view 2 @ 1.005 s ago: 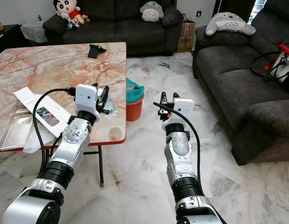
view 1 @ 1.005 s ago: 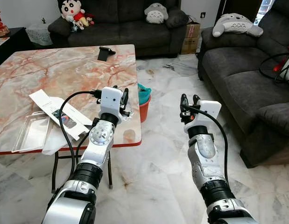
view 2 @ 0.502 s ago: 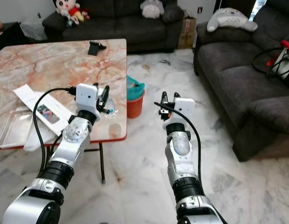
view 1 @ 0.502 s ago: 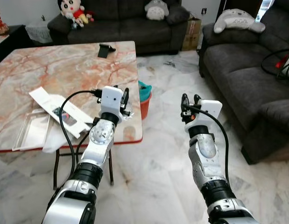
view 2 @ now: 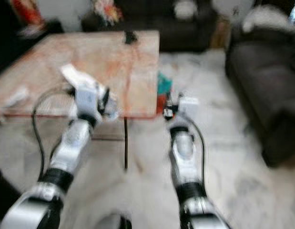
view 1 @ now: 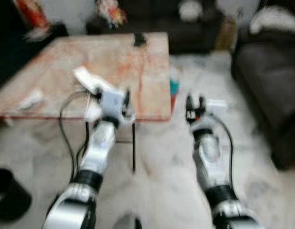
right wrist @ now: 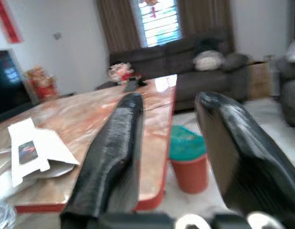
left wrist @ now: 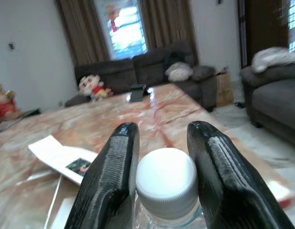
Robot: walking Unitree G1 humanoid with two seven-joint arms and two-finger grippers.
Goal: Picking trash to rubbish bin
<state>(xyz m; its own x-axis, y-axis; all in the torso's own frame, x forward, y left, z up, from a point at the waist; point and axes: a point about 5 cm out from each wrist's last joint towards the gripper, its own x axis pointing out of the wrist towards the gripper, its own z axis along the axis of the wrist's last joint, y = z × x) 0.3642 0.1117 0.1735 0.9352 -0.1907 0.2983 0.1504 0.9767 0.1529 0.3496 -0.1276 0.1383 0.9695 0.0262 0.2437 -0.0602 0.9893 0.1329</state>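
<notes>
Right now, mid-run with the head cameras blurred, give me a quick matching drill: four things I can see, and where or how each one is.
Things:
1. plastic bottle
2. rubbish bin
3. right gripper
4. white leaflet

States or places:
A. lying flat on the marble table
B. fingers apart, nothing between them
C. on the floor beside the table's edge
D. white cap clamped between the fingers of the left gripper

Pairs: 1-D, 2-C, 3-B, 4-A

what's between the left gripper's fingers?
A clear plastic bottle with a white cap, clamped by the left gripper. Most of the bottle's body is below the left wrist camera's view.
</notes>
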